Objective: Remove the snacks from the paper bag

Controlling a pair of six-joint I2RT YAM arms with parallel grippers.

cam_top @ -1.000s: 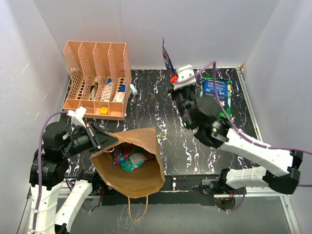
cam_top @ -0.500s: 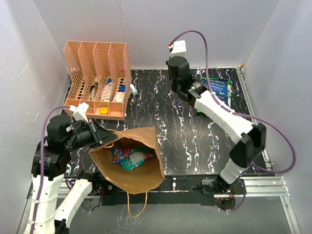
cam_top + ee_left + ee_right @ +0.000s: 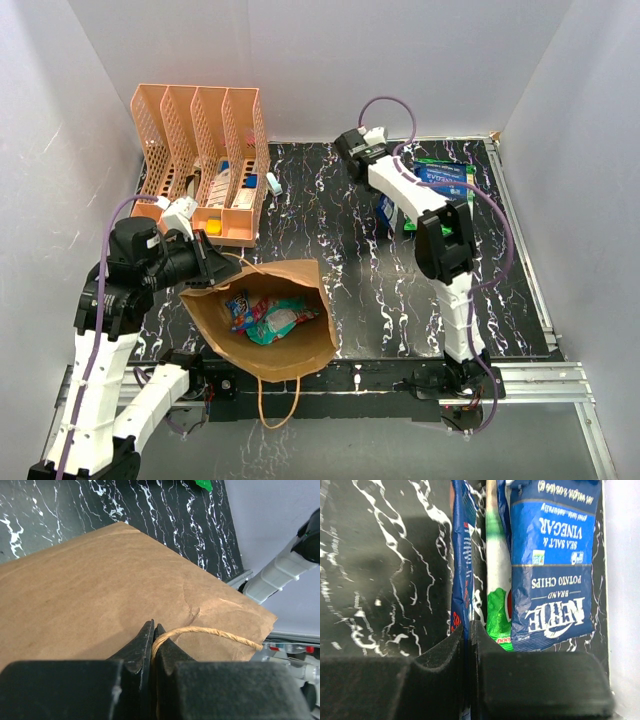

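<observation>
The brown paper bag [image 3: 300, 350] lies open at the near left, with colourful snack packets [image 3: 268, 315] inside. My left gripper [image 3: 207, 268] is shut on the bag's twisted paper handle [image 3: 215, 632], tips [image 3: 152, 627] against the bag's side [image 3: 100, 580]. My right gripper [image 3: 388, 200] reaches to the far side and is shut [image 3: 468, 625] on a dark blue packet [image 3: 462, 555], held edge-on at the table [image 3: 388, 214]. Just right of it lies the green bag [image 3: 497, 615] with a blue Kettle chips bag [image 3: 552, 570] on top, also seen from above [image 3: 445, 185].
The orange perforated file organizer [image 3: 200, 165] with small stationery stands at the back left. A small pale item [image 3: 273, 182] lies beside it. White walls close in the table on three sides. A metal rail [image 3: 530, 375] runs along the near right edge.
</observation>
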